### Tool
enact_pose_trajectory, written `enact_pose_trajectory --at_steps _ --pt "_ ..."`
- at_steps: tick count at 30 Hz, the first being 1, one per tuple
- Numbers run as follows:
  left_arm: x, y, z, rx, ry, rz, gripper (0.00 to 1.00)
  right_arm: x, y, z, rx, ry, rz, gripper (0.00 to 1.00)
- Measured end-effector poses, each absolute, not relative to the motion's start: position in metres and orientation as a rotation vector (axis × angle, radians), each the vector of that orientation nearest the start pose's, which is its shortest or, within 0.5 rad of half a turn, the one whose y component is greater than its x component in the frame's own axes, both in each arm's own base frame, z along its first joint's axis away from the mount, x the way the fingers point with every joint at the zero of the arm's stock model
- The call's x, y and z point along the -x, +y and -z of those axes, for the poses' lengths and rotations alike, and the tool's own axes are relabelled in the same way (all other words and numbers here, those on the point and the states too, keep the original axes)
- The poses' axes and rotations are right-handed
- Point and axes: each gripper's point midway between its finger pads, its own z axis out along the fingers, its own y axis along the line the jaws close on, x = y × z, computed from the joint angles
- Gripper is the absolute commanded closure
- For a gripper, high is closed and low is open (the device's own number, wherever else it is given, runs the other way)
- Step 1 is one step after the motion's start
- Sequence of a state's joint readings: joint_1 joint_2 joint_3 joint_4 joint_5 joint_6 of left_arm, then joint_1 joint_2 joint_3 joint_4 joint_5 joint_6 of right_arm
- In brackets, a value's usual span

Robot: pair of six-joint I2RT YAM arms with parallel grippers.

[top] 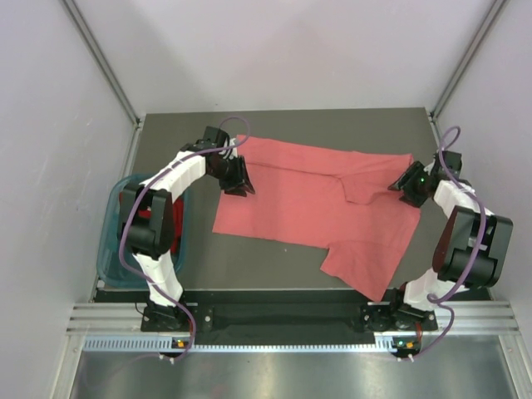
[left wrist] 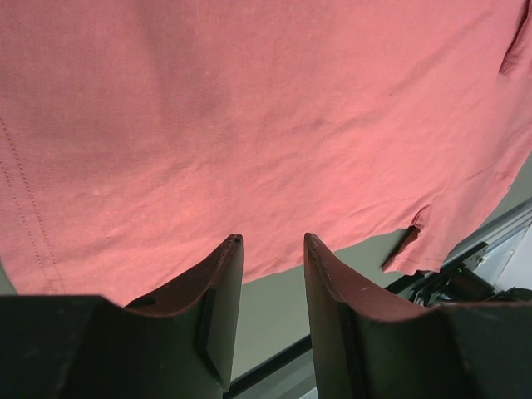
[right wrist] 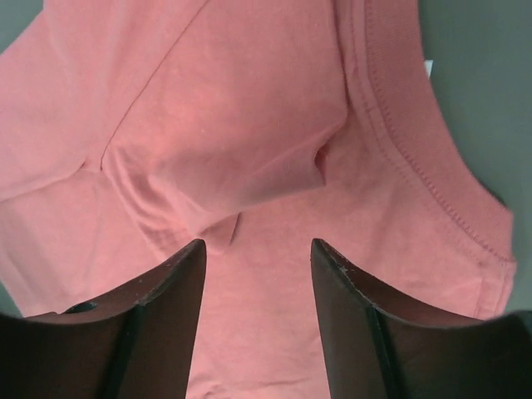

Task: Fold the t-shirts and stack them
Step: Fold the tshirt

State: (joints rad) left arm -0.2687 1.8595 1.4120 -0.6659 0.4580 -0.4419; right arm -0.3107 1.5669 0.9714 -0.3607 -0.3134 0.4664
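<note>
The light salmon-pink t-shirt (top: 307, 204) lies spread on the grey table (top: 249, 266), with one sleeve folded in near the right and another hanging toward the near edge. My left gripper (top: 243, 179) is open and empty at the shirt's left edge; the cloth (left wrist: 249, 125) fills that wrist view beyond the fingertips. My right gripper (top: 402, 184) is open and empty over the shirt's right end, above the folded sleeve and collar seam (right wrist: 274, 125). The deep red t-shirt (top: 162, 220) shows partly in the basket behind my left arm.
A teal plastic basket (top: 110, 241) stands on the table at its left edge, mostly covered by my left arm. Grey walls with metal posts close in the back and sides. A metal rail (top: 283, 320) runs along the near edge.
</note>
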Motion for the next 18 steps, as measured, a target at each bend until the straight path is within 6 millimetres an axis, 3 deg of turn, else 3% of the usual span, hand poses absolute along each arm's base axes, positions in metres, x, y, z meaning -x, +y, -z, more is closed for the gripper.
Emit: enact_pose_trajectory --at_steps 5,8,18 --pt "-0.367 -0.199 -0.098 0.087 2.758 0.834 0.60 -0.374 -0.056 -0.066 -0.825 2.319 -0.451 0.42" --pt "-0.366 -0.200 -0.098 0.086 2.759 0.841 0.60 -0.377 -0.063 -0.063 -0.812 2.281 -0.452 0.45" --pt "-0.362 -0.201 -0.095 0.085 2.771 0.859 0.60 -0.379 -0.059 -0.056 -0.778 2.246 -0.496 0.54"
